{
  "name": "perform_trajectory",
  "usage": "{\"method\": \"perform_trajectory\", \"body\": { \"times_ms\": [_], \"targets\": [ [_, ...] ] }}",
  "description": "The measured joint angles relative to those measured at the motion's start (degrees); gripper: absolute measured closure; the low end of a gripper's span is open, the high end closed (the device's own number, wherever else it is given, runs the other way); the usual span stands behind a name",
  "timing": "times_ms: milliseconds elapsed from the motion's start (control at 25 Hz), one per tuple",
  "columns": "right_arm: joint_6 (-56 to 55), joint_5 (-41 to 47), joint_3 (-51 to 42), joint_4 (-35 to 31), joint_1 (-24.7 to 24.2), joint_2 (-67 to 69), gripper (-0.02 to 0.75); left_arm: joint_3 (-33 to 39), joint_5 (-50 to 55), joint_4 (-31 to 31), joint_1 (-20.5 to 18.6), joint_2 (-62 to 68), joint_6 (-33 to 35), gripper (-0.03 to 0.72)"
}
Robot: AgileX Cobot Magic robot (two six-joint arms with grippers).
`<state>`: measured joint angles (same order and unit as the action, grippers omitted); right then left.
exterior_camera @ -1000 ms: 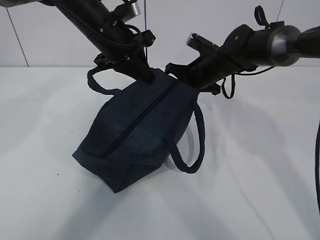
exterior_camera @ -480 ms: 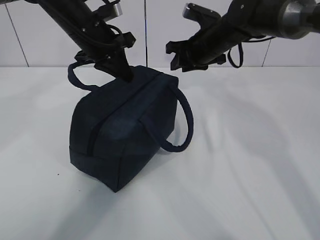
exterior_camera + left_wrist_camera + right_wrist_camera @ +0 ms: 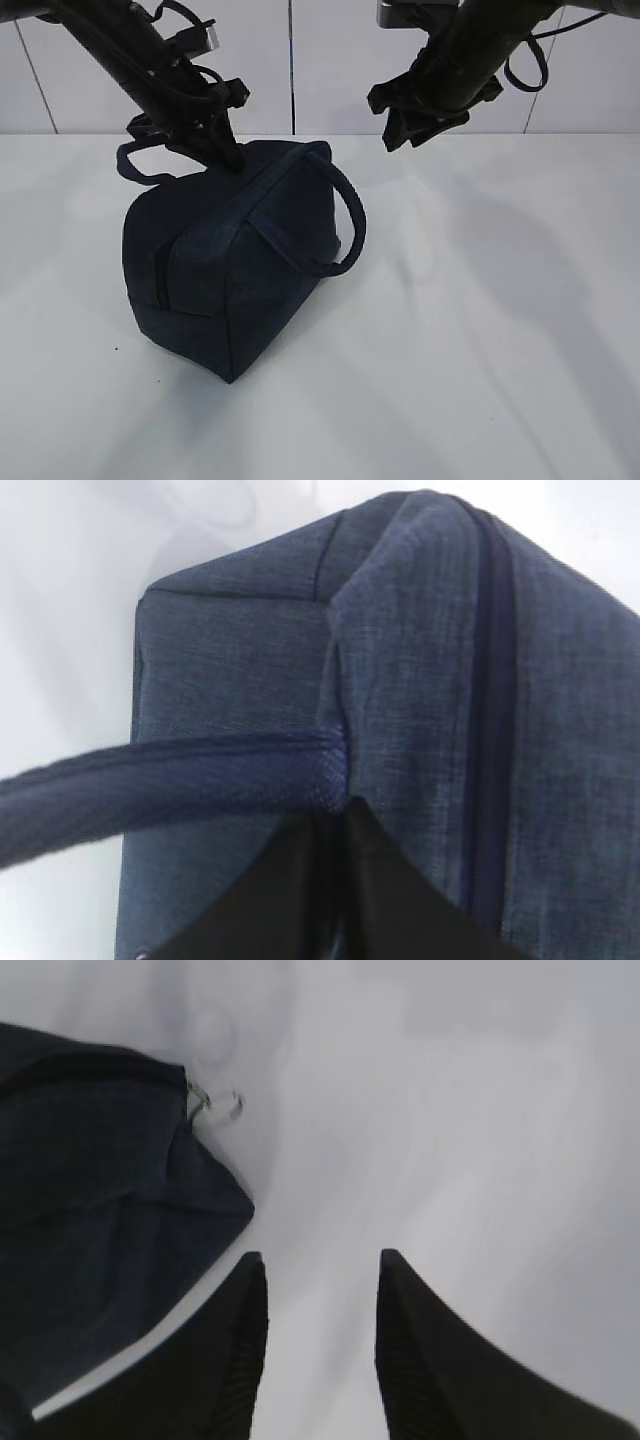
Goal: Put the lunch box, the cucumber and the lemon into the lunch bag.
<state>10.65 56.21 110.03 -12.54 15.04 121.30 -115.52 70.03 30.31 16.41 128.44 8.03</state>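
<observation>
Squarely on your white table [image 3: 480,350] sits the lunch bag [image 3: 230,270], a boxy navy fabric block at about 9 o'clock from the centre of the exterior view, its zipper [image 3: 492,710] closed along the top seam. One loop handle [image 3: 335,225] arches off its 3 o'clock side; the other handle [image 3: 140,165] trails from the back toward 10 o'clock.

Your left gripper [image 3: 222,155] comes in from 11 o'clock and meets the bag's upper rear edge. Its wrist camera shows dark fingertips [image 3: 330,900] pressed against the fabric just below where the strap is stitched on, but you cannot tell from either view whether the jaws are pinching cloth or only resting on it.

Your right gripper [image 3: 410,128] hangs in the air at 1 o'clock, well apart from the bag. In its wrist view the two dark fingers [image 3: 235,1360] stand parted with bare table between them, holding nothing.

At the bag's corner in that same view, the metal ring pull [image 3: 200,1103] lies against the table at 10 o'clock.

You have no sight of the lunch box, cucumber or lemon in any view.
</observation>
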Motion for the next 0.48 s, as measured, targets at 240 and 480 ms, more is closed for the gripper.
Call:
{"method": "perform_trajectory", "body": {
  "times_ms": [240, 480],
  "targets": [
    [0.0, 6.58, 0.33, 2.43, 0.0, -2.86, 0.442, 0.0, 0.0, -0.78, 0.0, -2.96, -0.53, 0.349],
    [0.12, 12.05, 1.13, 4.53, 0.0, -5.49, 0.442, 0.0, 0.22, -4.22, 0.0, -7.45, -0.53, 0.299]
  ]
}}
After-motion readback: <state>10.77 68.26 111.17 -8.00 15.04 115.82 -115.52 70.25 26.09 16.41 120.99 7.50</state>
